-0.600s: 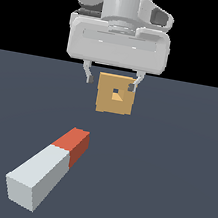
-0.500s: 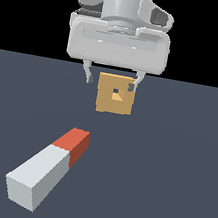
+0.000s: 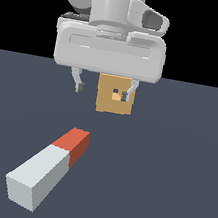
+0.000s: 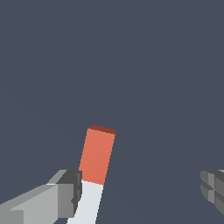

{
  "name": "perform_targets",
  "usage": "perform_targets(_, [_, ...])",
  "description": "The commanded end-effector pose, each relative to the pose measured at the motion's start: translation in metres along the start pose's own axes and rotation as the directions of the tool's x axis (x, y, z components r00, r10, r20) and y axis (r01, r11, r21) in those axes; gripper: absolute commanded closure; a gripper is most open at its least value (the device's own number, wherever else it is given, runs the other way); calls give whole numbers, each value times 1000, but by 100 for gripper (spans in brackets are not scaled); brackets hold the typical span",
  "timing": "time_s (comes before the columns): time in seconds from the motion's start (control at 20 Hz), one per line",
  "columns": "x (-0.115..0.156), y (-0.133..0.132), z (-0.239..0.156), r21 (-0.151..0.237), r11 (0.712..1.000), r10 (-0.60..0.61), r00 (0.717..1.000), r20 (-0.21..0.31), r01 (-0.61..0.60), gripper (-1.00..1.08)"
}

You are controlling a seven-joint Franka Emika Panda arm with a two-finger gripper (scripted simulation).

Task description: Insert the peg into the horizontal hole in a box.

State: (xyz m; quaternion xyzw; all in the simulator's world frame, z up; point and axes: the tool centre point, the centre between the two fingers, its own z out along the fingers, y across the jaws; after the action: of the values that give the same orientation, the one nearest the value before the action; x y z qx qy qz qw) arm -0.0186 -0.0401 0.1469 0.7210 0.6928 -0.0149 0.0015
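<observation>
One long square-section bar, the peg (image 3: 45, 169), lies flat on the dark grey floor (image 3: 169, 182) in the exterior view, and we take it first. Most of its length is pale grey-white; the shorter far end is red-orange, and the two colours meet in a clean line across the bar. Its pale square end face is turned toward the exterior camera, low and toward the exterior view's left, while the red end points up the picture toward the box. In the wrist view we see the peg (image 4: 97, 162) from above: the red part with a darker strip at its tip, then the white part running out of the picture.

We find the box (image 3: 114, 95) behind the peg, well apart from it, a tan, yellowish-brown square block standing with its face toward the exterior camera. Near the middle of that face sits the hole (image 3: 116, 94), a small square opening, dark with a lighter tan patch inside. Nothing is in the hole; the peg is wholly outside it, on the floor.

Above, we see the gripper (image 3: 103, 90) hanging from its broad pale grey body, its two thin fingers spread wide and clasping nothing. One fingertip (image 3: 80, 87) shows against the floor at the box's left in the exterior view; the other overlaps the box's face near the hole. In the wrist view one finger (image 4: 61, 194) appears just beside the white part of the peg, though we cannot tell whether they touch; the other sits at the far edge of that picture.
</observation>
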Motion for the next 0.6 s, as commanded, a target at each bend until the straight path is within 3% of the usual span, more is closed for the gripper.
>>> perform_targets(0.0, [-17, -8, 10, -2, 1000, 31, 1000, -3, -31, -92])
perform_targets(0.55, [-95, -54, 65, -12, 983, 185, 983, -20, -185, -92])
